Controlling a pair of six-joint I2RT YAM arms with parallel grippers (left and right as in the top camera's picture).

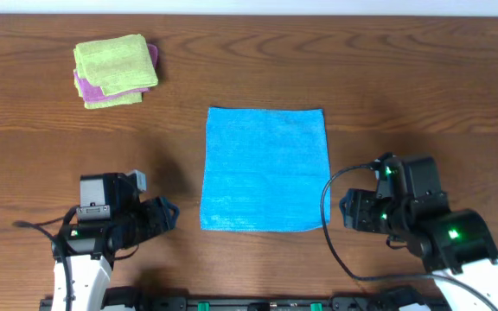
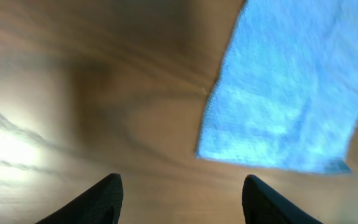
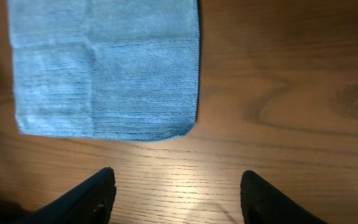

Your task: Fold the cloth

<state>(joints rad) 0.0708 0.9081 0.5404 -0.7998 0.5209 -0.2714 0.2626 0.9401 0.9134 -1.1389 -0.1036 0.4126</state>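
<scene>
The cloth [image 1: 265, 169] is a plain sky-blue square lying flat in the middle of the table. My left gripper [image 1: 169, 213] sits just left of its near left corner, open, with only bare wood between its fingers. In the left wrist view the cloth [image 2: 291, 93] fills the upper right, ahead of the left gripper [image 2: 182, 182]. My right gripper [image 1: 346, 210] stands just right of the near right corner, also open and empty. The right wrist view shows the cloth [image 3: 104, 68] at the upper left, beyond the right gripper [image 3: 176, 175].
A folded lime-green cloth [image 1: 116, 64] lies on a purple cloth [image 1: 91, 89] at the far left of the wooden table [image 1: 422, 78]. A black cable [image 1: 328, 207] loops off the right arm near the blue cloth's right edge.
</scene>
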